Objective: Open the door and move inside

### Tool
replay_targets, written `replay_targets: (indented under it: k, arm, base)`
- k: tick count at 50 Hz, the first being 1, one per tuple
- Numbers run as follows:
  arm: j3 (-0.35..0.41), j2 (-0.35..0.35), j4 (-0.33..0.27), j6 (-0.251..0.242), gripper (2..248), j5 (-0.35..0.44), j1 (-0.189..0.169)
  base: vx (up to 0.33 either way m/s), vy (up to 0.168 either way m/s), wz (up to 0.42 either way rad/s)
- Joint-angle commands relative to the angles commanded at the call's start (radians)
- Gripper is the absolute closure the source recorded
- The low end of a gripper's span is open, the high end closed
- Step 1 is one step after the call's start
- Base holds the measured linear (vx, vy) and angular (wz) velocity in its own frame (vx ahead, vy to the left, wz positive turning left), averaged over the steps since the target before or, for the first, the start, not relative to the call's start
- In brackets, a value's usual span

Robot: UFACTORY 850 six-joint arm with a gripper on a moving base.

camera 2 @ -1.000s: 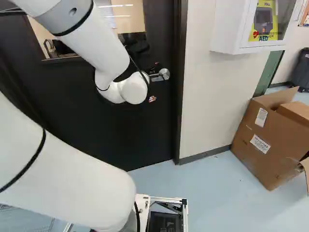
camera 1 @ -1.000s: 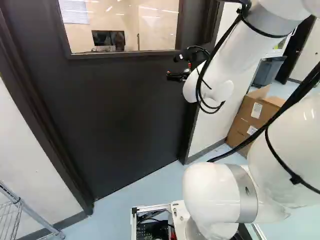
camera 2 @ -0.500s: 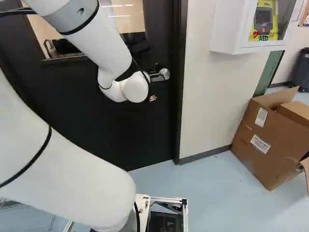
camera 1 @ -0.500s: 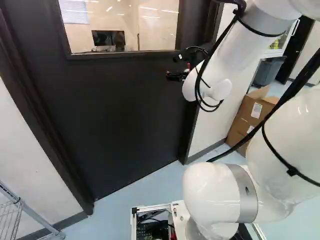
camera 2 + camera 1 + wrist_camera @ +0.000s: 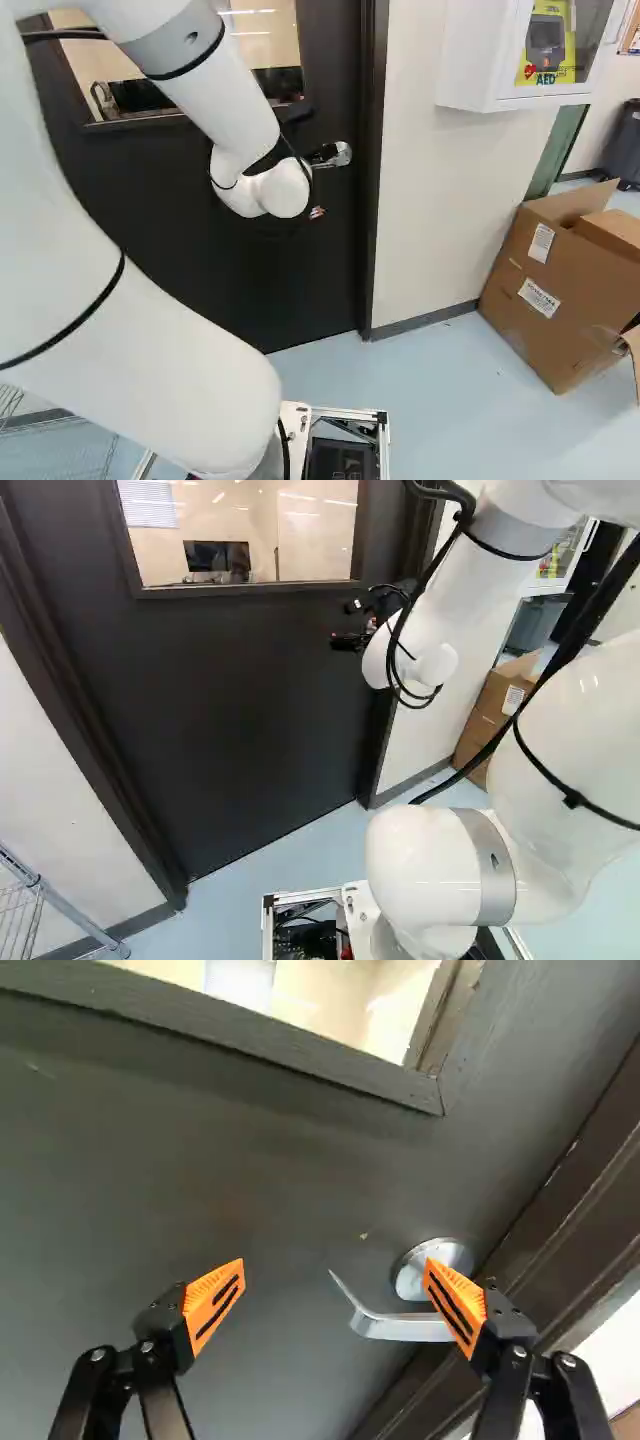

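Observation:
The black gripper (image 5: 352,640) is in front of the dark door (image 5: 250,710) in the left base view, mostly hidden by the white wrist in the right base view. In the wrist view the gripper (image 5: 335,1295) has its orange pads wide apart. The silver lever handle (image 5: 405,1327) reaches from its round rose into the space between the fingers; one finger overlaps the rose end, and whether they touch I cannot tell. The other finger is well clear of the lever. The handle (image 5: 335,155) shows beside the wrist. The door stands closed in its frame.
The dark door frame (image 5: 372,200) and a pale wall (image 5: 430,200) adjoin the handle side. A white wall cabinet (image 5: 480,60) and an open cardboard box (image 5: 560,290) are farther right. A wire rack (image 5: 60,905) stands at the left of the left base view.
The arm has reached slightly farther toward the door and handle, its wrist shifting right in the right base view, and its big upper link has swung. Base, door and handle look unmoved.

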Motion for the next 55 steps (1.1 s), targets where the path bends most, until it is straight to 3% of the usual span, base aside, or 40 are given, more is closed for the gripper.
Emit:
replay_targets:
  k: [55]
  arm:
    - [-0.002, -0.139, 0.000, 0.000, 3, 0.000, -0.001]
  base:
    - [0.000, 0.000, 0.000]
